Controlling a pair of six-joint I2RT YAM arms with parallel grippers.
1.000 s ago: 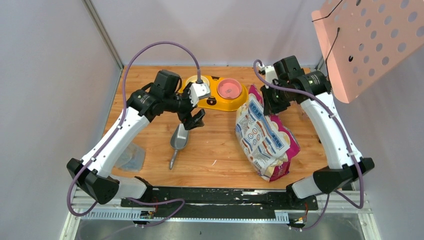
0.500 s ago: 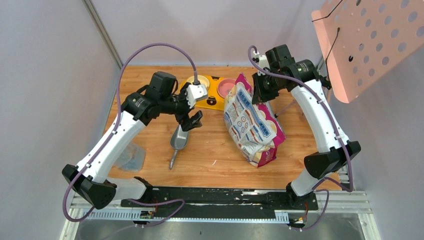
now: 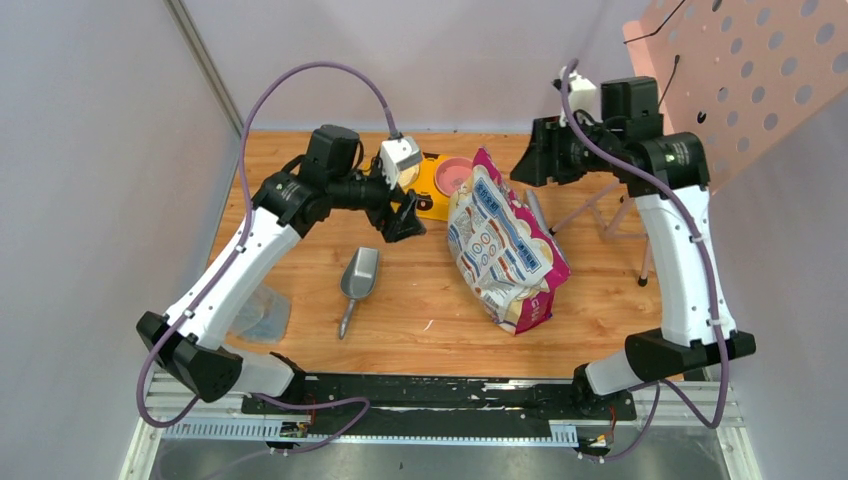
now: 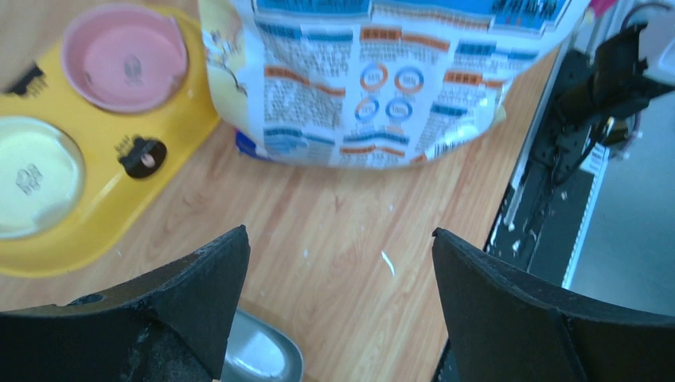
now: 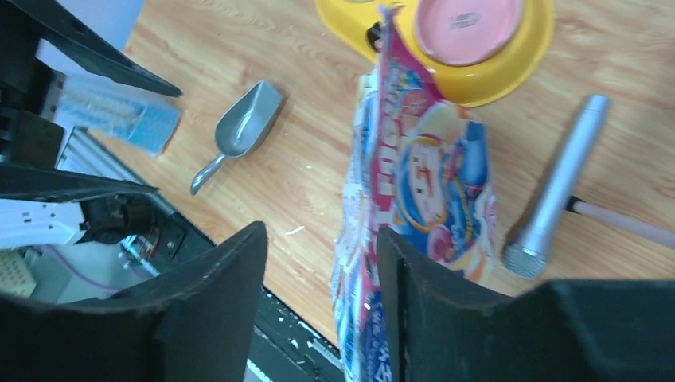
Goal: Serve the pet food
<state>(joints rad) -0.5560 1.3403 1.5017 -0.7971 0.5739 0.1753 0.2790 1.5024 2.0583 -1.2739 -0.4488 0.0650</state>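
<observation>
No pet food shows in any view. The glossy printed bag (image 3: 505,250) stands leaning on the wooden table, right of the yellow double bowl (image 3: 432,200); its top edge is up. My right gripper (image 3: 528,165) hovers beside the bag's top, open. In the right wrist view the bag (image 5: 422,183) lies below, behind the right finger, and nothing sits between the pads. My left gripper (image 3: 405,215) is open above the table between the grey scoop (image 3: 358,280) and the bowl. From the left wrist, the scoop (image 4: 259,358) shows under the left finger and the bag (image 4: 382,79) ahead.
The pink bowl (image 3: 457,175) and the cream bowl (image 4: 32,175) sit in the yellow holder. A silver cylinder (image 5: 557,175) lies right of the bag. A clear plastic container (image 3: 262,315) lies front left. A pink perforated board (image 3: 730,80) hangs at the top right.
The right gripper tipped the bag upright, then opened and drew back to the right. The left gripper rose from above the scoop towards the bowl.
</observation>
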